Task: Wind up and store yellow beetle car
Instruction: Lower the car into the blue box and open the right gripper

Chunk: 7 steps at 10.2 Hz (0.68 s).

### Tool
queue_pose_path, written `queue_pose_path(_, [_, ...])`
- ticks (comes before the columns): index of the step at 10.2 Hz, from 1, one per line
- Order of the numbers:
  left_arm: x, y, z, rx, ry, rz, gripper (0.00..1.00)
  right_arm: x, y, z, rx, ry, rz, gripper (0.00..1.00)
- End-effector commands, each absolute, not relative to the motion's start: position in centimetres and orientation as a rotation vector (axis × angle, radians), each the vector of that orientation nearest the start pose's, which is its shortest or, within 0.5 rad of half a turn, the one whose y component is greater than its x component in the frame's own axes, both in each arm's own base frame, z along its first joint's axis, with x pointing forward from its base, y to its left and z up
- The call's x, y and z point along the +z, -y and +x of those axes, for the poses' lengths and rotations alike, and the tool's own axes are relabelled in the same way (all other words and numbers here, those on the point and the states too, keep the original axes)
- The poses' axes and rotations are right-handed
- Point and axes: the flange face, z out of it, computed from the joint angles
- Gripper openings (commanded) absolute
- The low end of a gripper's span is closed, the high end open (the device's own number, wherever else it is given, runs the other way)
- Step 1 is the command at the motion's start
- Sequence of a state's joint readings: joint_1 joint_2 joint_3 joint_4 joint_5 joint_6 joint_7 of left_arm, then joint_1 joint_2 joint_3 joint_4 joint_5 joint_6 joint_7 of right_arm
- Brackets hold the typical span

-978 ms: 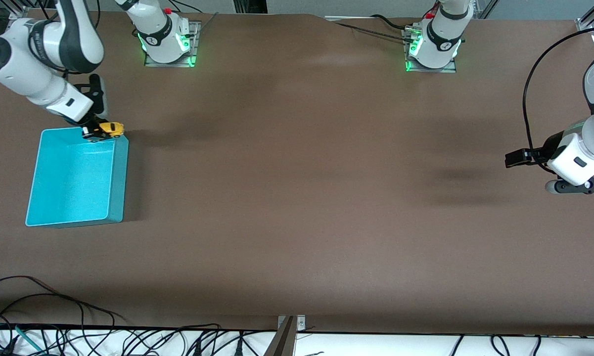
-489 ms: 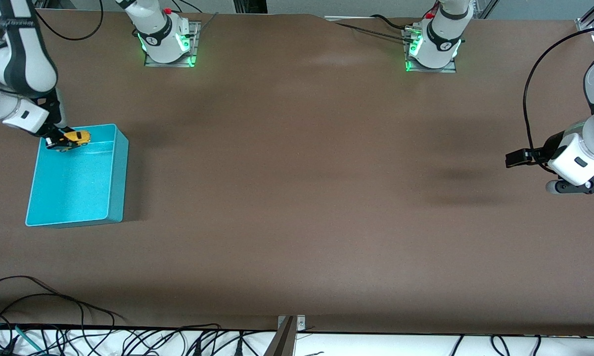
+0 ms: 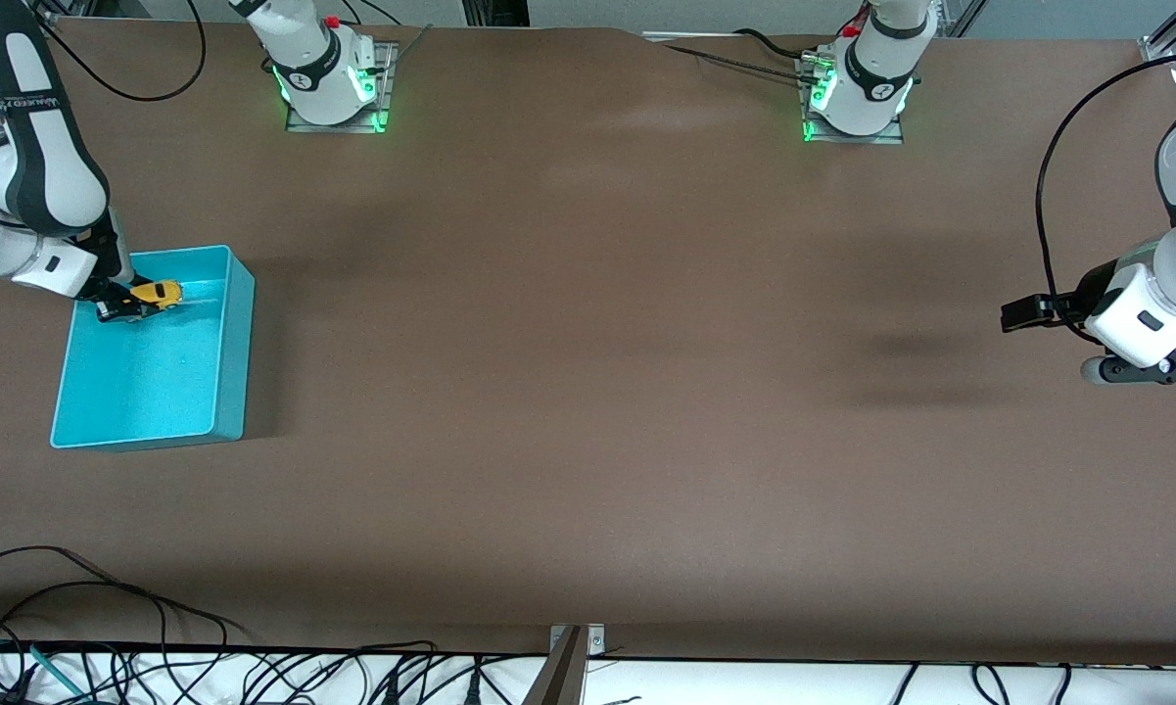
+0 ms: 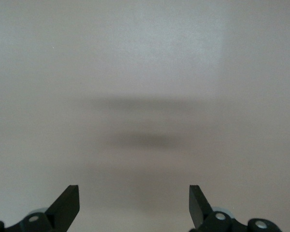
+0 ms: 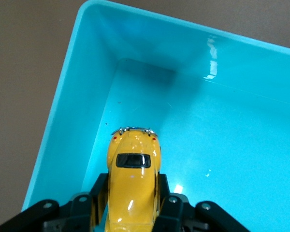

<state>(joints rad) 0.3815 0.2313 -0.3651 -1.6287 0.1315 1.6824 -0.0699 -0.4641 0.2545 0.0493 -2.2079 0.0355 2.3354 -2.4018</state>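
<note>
One yellow beetle car (image 3: 157,293) now lower inside teal bin (image 3: 235,352).

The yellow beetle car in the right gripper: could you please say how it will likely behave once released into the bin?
The yellow beetle car looks like a rigid moulded shell, so it should keep its shape in the right gripper. Being a wheeled car, it will probably roll on the teal bin's glossy floor. It seems light for its size.
</note>
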Motion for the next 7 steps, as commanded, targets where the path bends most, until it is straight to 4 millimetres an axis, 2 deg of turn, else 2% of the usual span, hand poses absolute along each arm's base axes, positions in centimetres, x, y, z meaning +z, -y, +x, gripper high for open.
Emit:
queue_pose_path(1, [48.5, -4.2, 61.0, 0.256, 0.072, -3.104, 1.00, 24.0, 21.9, 51.0, 0.052, -2.725, 1.850, 0.20])
queue_pose_path(3, [48.5, -4.1, 61.1, 0.256, 0.069, -3.104, 1.00, 21.3, 22.1, 51.1, 0.065, -2.730, 1.881, 0.20])
queue_pose_path(5, [48.5, -4.1, 61.0, 0.258, 0.069, -3.103, 1.00, 19.3, 22.4, 52.5, 0.074, -2.740, 1.889, 0.20])
queue_pose_path(7, [48.4, -4.1, 61.0, 0.261, 0.069, -3.103, 1.00, 19.0, 22.5, 52.7, 0.078, -2.736, 1.898, 0.21])
